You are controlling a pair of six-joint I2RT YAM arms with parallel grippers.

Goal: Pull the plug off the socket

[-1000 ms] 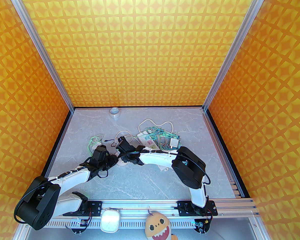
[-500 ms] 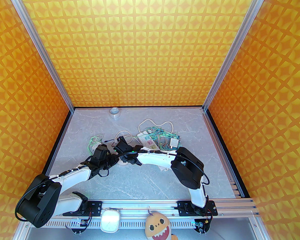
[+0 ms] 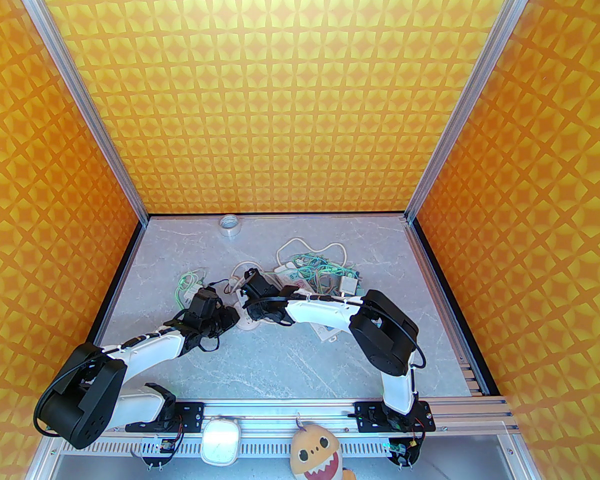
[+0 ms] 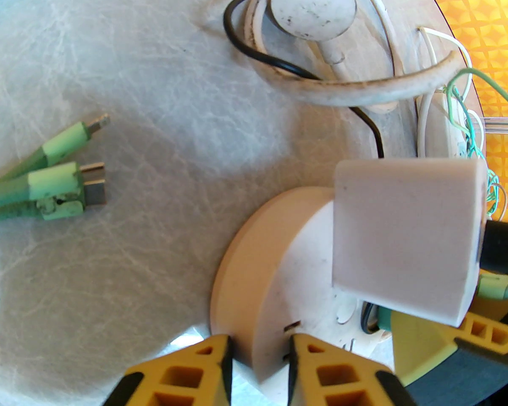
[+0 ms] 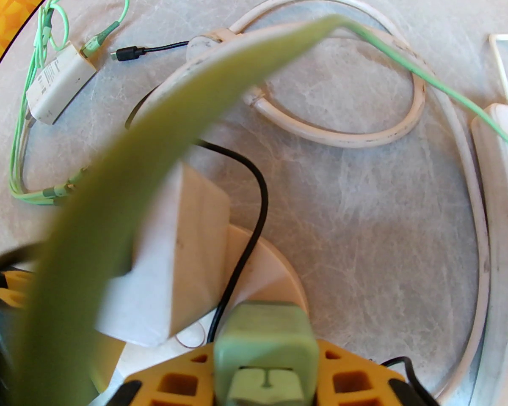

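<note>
Orange patterned walls (image 3: 280, 93) enclose a grey marbled table (image 3: 280, 368), with cables strewn across its middle.

Left jaws (image 4: 258, 347): closed on the rim of the round white socket (image 4: 271, 260), which lies flat on the table and is pinned there. A white adapter cube (image 4: 406, 239) stands on the socket's top face.

Right jaws (image 5: 264, 355): clamped on a green plug (image 5: 264, 328), just beside the cube and above the socket. Whether its pins are seated or free cannot be told. A green cable (image 5: 152, 150) arches close over the right wrist camera and runs off toward the power strip (image 5: 501, 176).

Risks, as I judge them:
- The left hold is only on a thin edge, so a hard pull may slip it and lift socket and cube together.
- A slanted pull may jam the plug.
- The cable may snag the black lead (image 5: 254, 209) or drag the strip.
</note>
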